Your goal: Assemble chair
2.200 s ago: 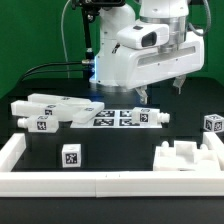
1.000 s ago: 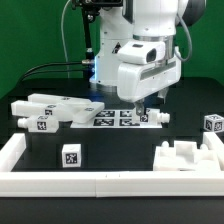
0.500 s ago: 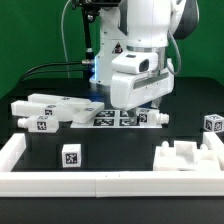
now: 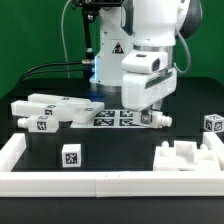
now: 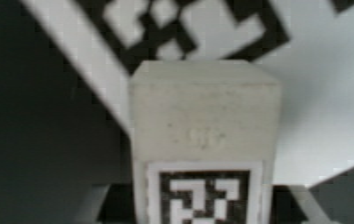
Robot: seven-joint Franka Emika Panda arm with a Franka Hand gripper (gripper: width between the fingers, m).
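One short white plastic chair bar (image 4: 157,118) with a black-and-white tag lies at the flat white marker board's (image 4: 108,117) end. The gripper (image 4: 146,112) straddles it, fingers on either side, though whether they pinch it I cannot tell.

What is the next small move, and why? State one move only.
Probably close the gripper firmly on the short white chair part before lifting. It lies at the marker board's edge, and the wrist view shows it between the jaws, but a firm pinch is not clear.
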